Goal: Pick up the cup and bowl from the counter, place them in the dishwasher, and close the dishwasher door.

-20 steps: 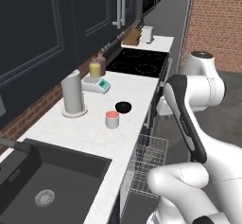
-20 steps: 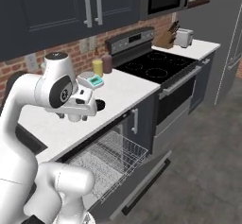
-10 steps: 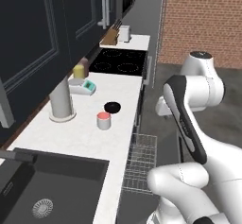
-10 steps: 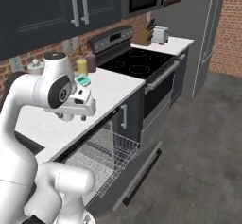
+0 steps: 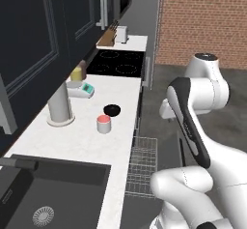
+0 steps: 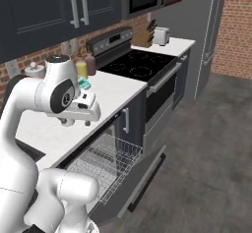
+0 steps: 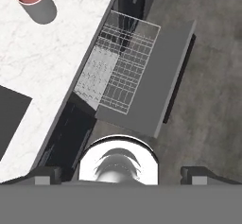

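A white speckled bench (image 5: 77, 141) runs along dark cabinets toward a brick wall, with grey floor to its right. At the near left a dark sink (image 5: 48, 194) is sunk into the bench. Farther along stands a tall grey cylinder (image 5: 60, 105) on a round base, with a yellow bottle (image 5: 76, 73) behind it. The cup (image 5: 103, 123) sits upright near the bench's front edge, its pink inside showing, nothing in it that can be seen. The black bowl (image 5: 112, 109) sits just beyond it, close but apart. A black cooktop (image 5: 116, 63) follows, then a toaster (image 5: 121, 34). Below the bench edge the dishwasher (image 6: 106, 160) is open: its wire rack (image 7: 120, 67) is pulled out and holds no dishes, and the dishwasher door (image 7: 156, 81) slants upward. The gripper (image 6: 81, 123) hangs above the bench beside the rack; its jaws are wide open.
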Tool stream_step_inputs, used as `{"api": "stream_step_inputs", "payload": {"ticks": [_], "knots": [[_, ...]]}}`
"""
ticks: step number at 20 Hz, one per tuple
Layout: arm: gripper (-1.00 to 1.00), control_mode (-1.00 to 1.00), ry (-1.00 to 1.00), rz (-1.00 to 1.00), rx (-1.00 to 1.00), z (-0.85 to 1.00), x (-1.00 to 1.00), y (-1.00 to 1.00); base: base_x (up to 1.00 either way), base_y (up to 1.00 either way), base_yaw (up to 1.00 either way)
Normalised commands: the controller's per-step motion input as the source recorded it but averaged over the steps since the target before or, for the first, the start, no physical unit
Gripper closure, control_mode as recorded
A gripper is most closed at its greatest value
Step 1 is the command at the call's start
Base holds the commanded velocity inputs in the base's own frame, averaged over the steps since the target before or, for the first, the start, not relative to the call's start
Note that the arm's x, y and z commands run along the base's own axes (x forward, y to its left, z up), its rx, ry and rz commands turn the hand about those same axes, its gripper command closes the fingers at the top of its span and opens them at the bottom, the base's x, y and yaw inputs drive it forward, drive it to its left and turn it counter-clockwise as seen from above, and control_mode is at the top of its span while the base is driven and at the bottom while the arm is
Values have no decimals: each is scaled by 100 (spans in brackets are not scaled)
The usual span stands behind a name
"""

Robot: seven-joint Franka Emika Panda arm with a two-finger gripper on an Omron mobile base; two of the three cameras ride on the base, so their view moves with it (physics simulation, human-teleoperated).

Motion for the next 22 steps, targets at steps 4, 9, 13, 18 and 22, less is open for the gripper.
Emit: {"api": "stream_step_inputs", "payload": {"ticks": [4,9,13,18,22], "knots": [[-100,-100,-17,0,32,0,-4,28,0,0,0],[-100,-100,-20,13,42,-8,25,44,0,0,0],[-100,-100,-11,11,36,-31,53,53,0,0,0],[-100,-100,3,3,3,-18,87,57,0,0,0],[-100,-100,9,0,0,-12,86,36,0,0,0]]}}
